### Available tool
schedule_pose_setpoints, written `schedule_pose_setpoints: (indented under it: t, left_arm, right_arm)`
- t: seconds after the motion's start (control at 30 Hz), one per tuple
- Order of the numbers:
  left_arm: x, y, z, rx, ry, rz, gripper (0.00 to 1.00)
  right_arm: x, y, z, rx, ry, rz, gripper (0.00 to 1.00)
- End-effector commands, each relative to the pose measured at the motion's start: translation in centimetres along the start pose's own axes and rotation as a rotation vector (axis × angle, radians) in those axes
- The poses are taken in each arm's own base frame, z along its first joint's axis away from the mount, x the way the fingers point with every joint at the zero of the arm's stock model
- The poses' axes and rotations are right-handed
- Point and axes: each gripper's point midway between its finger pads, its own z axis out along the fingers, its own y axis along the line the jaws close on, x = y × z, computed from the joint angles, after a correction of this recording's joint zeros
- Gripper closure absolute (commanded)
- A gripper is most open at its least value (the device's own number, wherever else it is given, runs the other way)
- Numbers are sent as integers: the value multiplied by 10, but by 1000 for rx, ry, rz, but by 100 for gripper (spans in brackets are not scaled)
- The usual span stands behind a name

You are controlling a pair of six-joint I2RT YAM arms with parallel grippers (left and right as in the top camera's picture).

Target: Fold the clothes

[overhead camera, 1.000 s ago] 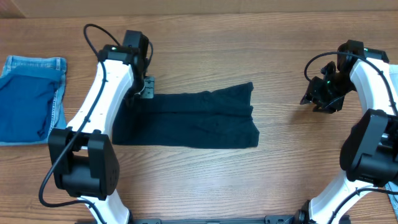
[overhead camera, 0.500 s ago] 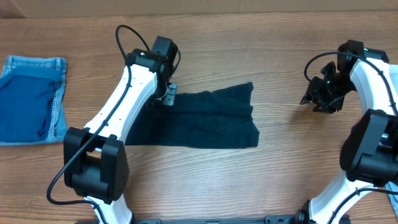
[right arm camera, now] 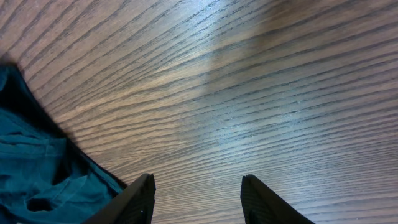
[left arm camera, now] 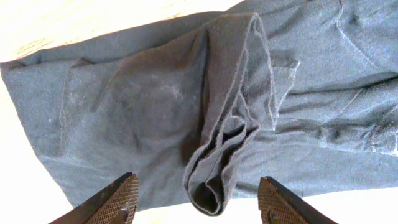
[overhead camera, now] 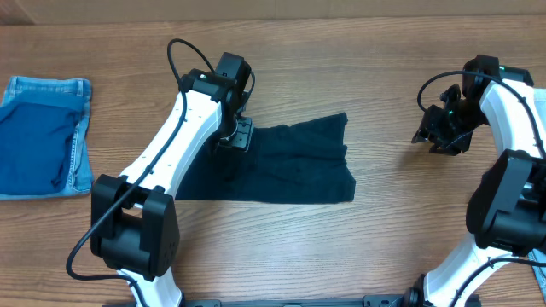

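Observation:
A dark navy garment lies spread across the middle of the table. Its left end is doubled over onto itself. My left gripper hovers over that turned-over end. In the left wrist view its fingers stand wide apart, and a bunched fold of the garment lies loose between them, touching neither. My right gripper is off to the right of the garment, over bare wood. In the right wrist view it is open and empty, with a corner of the garment at lower left.
Blue denim shorts lie flat at the table's far left edge. Bare wood separates the garment from the right arm. Both arm bases stand at the table's near edge.
My left gripper travelled right, dragging the garment's left edge over onto the cloth, then opened and let it go. The right arm has not moved.

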Motion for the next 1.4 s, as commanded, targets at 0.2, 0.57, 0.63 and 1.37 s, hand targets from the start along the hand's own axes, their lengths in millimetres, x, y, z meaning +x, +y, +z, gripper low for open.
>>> schedule_pose_setpoints:
  t: [0.2,0.57,0.63,1.37]
  left_arm:
    - [-17,0,-10,-12,-97,-6,77]
    - [12,-1,74,-64,133,-164,96]
    - [20,-18,84,7,189,-155,96]
    - [-26,0,-4,66,-9,0,96]
  right_arm:
    - [0,2,-9,-11,-28,-1,51]
    - [0,2,-9,-10,-27,0,51]
    - [0,2,-9,-10,-26,0,51]
    - [24,55,1,-95,43,-132,29]
